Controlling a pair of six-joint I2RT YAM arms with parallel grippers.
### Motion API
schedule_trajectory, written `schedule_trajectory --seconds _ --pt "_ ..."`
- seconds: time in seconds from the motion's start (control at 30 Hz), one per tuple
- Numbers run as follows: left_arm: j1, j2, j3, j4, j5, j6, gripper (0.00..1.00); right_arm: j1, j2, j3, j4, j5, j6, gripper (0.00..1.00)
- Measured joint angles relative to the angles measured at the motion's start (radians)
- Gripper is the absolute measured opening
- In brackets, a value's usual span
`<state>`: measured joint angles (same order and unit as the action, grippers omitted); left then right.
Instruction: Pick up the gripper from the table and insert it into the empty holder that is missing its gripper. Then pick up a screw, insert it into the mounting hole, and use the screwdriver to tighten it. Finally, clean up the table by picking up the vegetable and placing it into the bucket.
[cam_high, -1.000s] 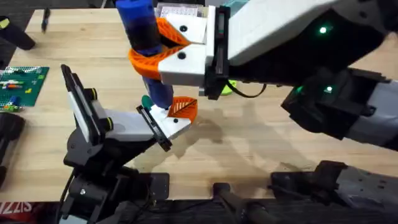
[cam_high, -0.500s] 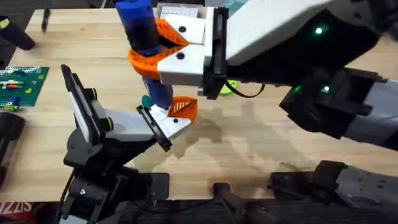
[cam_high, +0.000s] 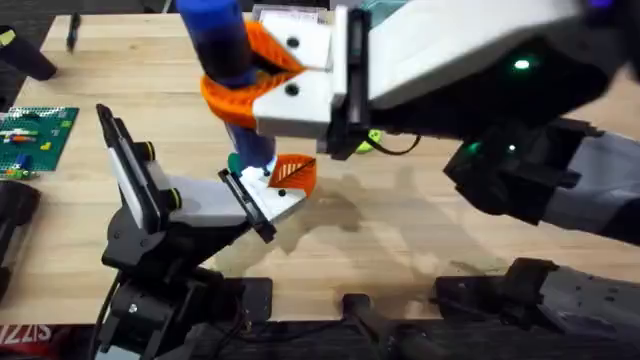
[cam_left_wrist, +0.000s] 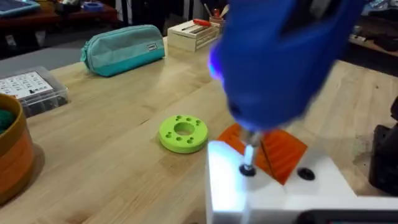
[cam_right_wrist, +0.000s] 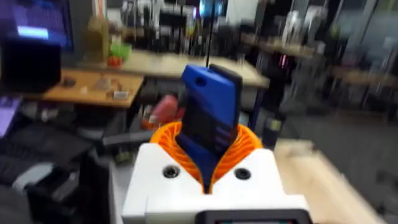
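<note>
We judge the task to be in its tightening step. The right end effector (cam_high: 262, 82), its curved orange pads closed around the blue handle, holds the screwdriver (cam_high: 232, 70) nearly upright, and the bit comes down onto a dark screw (cam_left_wrist: 247, 169) standing in the white holder (cam_left_wrist: 267, 193). In the left wrist view the bit meets the screw head; whether the screw is fully seated we cannot tell. The gripper (cam_high: 294, 174), the small ribbed orange piece, already sits on the holder just beside the screw, so we take the insertion as done, and the screw as placed.

Of the left end effector we cannot tell whether it is apart or together; its camera looks over the holder from close by.

Outward from there, a green ring (cam_left_wrist: 183, 133) lies on the worktop (cam_high: 400, 220) near the holder, a teal pouch (cam_left_wrist: 123, 47) farther off, and an orange bucket (cam_left_wrist: 11, 155) at the edge with something green inside. What we judge still open: finishing the tightening, then moving the vegetable into the bucket.
</note>
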<state>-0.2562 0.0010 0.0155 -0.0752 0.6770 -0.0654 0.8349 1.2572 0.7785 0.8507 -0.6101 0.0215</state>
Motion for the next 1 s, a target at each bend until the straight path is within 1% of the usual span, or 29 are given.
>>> schedule_trajectory --seconds 0.23,0.33,0.5,0.63,0.83,1.0 --pt "0.0 0.0 0.0 -0.001 0.003 0.001 0.017 -0.001 -0.05 0.001 0.177 0.006 -0.001 0.04" --pt "0.0 0.0 0.0 -0.001 0.003 0.001 0.017 -0.003 -0.058 0.001 0.174 0.006 0.0 0.04" --pt "0.0 0.0 0.0 -0.001 0.003 0.001 0.017 -0.017 -0.057 0.001 0.111 0.006 -0.002 0.04" --pt "0.0 0.0 0.0 -0.001 0.003 0.001 0.017 -0.045 -0.058 0.001 0.044 0.004 -0.038 0.04" --pt "0.0 0.0 0.0 -0.001 0.003 0.001 0.017 -0.146 -0.057 0.001 -0.081 0.006 -0.126 0.04" --pt "0.0 0.0 0.0 -0.001 0.003 0.001 0.017 -0.224 -0.057 0.001 -0.188 0.011 -0.165 0.04"
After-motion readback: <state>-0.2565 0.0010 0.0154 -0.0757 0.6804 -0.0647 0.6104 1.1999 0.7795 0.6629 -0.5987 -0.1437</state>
